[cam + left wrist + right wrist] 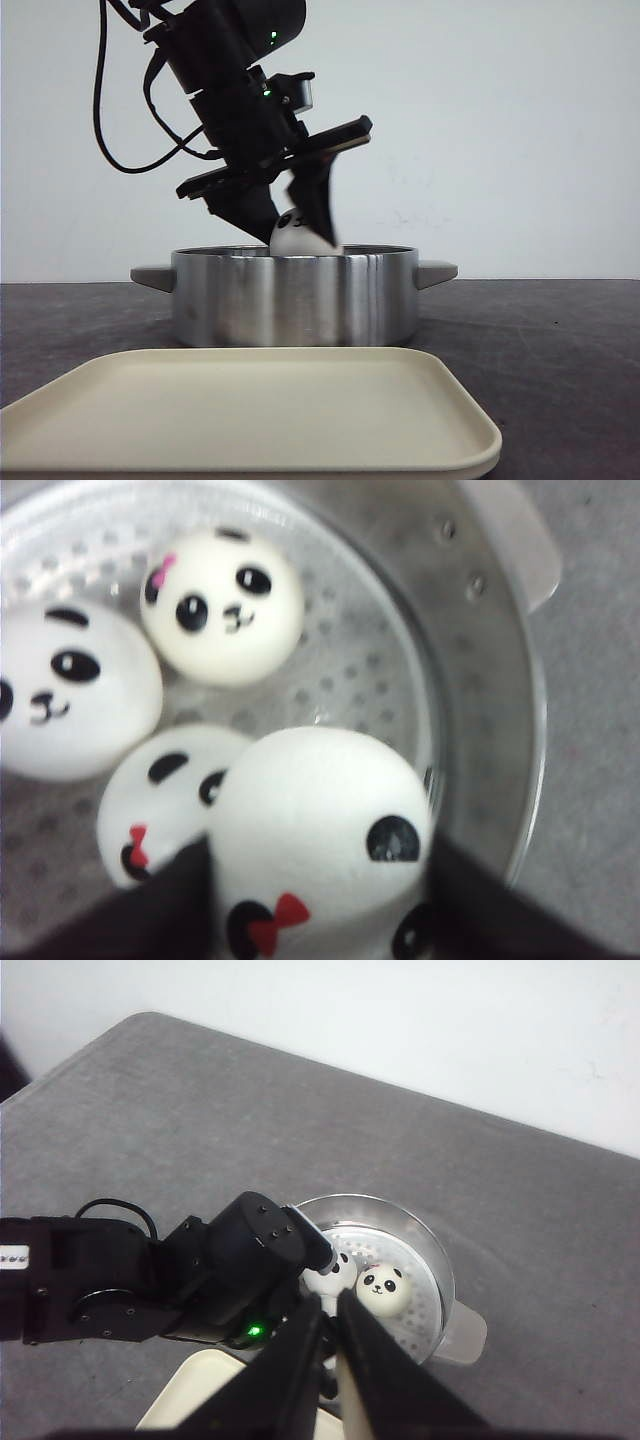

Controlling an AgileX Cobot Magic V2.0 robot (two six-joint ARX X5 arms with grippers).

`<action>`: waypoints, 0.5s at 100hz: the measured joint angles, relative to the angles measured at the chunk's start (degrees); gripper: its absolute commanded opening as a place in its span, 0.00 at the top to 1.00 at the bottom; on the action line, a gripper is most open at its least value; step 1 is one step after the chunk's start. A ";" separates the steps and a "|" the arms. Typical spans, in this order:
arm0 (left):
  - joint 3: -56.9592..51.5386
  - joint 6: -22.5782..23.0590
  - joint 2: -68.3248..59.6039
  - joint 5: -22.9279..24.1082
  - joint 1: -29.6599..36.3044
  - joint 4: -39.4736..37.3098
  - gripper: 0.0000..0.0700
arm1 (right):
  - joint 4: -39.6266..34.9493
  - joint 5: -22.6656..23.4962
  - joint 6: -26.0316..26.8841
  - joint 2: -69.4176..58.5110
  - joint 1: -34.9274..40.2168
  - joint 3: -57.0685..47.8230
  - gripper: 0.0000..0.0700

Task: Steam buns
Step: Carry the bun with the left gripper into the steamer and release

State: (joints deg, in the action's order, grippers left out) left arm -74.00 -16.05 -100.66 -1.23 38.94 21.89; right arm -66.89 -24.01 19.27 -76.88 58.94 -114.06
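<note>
My left gripper is opening around a white panda bun with a red bow at the rim of the steel steamer pot. In the left wrist view this bun sits between the dark fingers. Three other buns lie on the pot's perforated floor: one with a pink bow, one plain, and one with a red bow partly behind the bun between the fingers. My right gripper is shut and empty, high above the pot.
A cream tray lies in front of the pot, nearest the camera; its corner shows in the right wrist view. The pot has grey side handles. The left arm reaches over the pot's near side.
</note>
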 measured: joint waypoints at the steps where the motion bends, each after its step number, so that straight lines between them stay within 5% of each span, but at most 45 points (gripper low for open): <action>1: 0.00 0.00 0.00 0.00 0.00 -0.07 0.11 | 0.02 0.00 0.00 0.00 0.04 0.00 0.98; 28: -0.11 0.00 0.79 -0.17 0.02 4.39 0.13 | -0.07 -0.04 0.00 0.00 0.28 0.00 0.98; 41: -0.72 0.04 3.93 3.58 0.07 10.43 0.55 | -1.99 -3.54 -0.04 0.00 0.28 0.00 0.98; 50: -0.72 0.04 8.48 9.51 0.33 11.69 0.70 | -4.57 -9.09 -0.22 0.00 0.31 0.00 0.98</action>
State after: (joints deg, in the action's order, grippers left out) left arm -74.72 -16.01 -92.18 8.27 39.27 33.58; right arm -71.46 -33.10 19.05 -76.88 59.24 -114.06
